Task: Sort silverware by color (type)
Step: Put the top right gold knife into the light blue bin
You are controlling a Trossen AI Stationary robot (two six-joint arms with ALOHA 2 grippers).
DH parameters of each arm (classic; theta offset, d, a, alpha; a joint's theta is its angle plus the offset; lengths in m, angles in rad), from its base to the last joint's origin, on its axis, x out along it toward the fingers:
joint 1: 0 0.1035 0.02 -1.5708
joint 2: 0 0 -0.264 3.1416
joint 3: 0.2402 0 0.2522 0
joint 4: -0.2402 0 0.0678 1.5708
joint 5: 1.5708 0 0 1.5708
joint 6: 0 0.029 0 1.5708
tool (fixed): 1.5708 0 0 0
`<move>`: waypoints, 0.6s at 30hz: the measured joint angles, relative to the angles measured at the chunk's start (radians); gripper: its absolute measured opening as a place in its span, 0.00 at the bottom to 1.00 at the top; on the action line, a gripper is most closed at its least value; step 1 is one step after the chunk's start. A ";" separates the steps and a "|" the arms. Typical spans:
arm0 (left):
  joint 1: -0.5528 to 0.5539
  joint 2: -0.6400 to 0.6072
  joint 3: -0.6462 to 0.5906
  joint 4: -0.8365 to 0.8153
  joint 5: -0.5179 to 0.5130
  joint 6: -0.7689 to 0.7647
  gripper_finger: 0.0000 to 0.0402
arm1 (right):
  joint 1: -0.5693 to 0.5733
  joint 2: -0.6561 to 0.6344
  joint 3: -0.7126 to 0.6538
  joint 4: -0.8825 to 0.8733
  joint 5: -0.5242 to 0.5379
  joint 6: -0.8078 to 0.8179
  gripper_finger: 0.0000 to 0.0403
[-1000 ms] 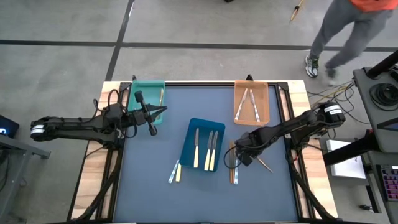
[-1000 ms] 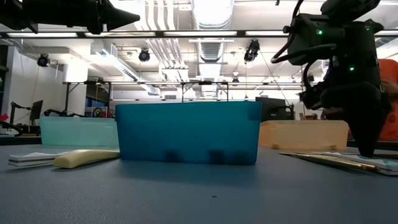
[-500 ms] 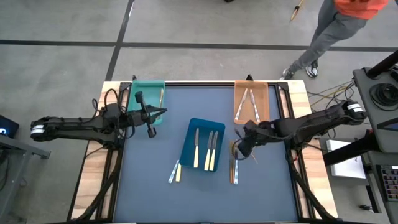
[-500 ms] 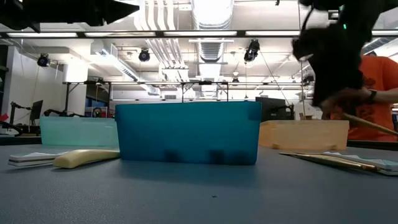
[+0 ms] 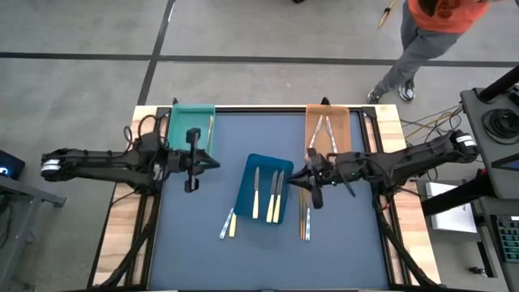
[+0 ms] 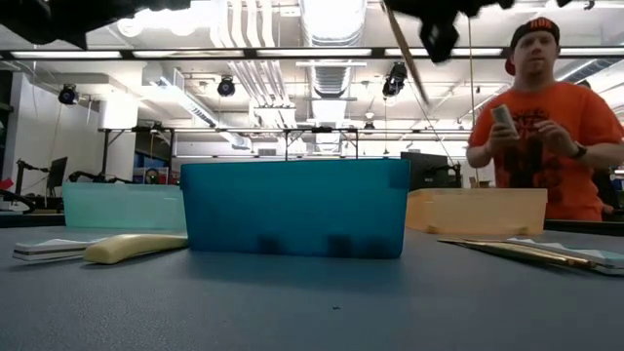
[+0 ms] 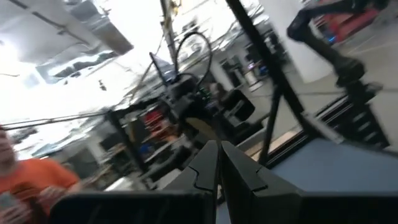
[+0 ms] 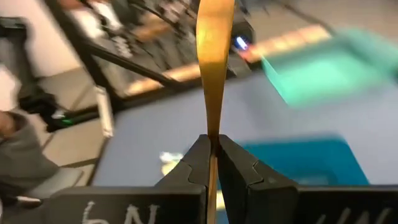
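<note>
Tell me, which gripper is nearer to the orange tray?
Right. The right gripper is just in front of the orange tray, holding a gold utensil; the left gripper is across the table, beside the teal tray.

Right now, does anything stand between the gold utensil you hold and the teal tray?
Yes. The blue tray lies between the right gripper, shut on the gold utensil, and the teal tray; the shut left gripper hangs just before that tray.

A dark blue table (image 5: 195, 251) carries three trays. A blue tray (image 5: 246, 193) sits near the centre. A teal tray (image 5: 186, 122) lies at about ten o'clock from it, at the far edge. An orange tray (image 5: 341, 130) lies at about one o'clock. A person (image 6: 542, 122) in an orange shirt and black cap stands beyond the table, at two o'clock, holding a small object.
</note>
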 joint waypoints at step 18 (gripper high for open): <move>0.010 0.564 0.358 -0.005 0.313 -0.260 0.00 | 0.000 0.207 0.074 0.423 -0.235 -0.415 0.03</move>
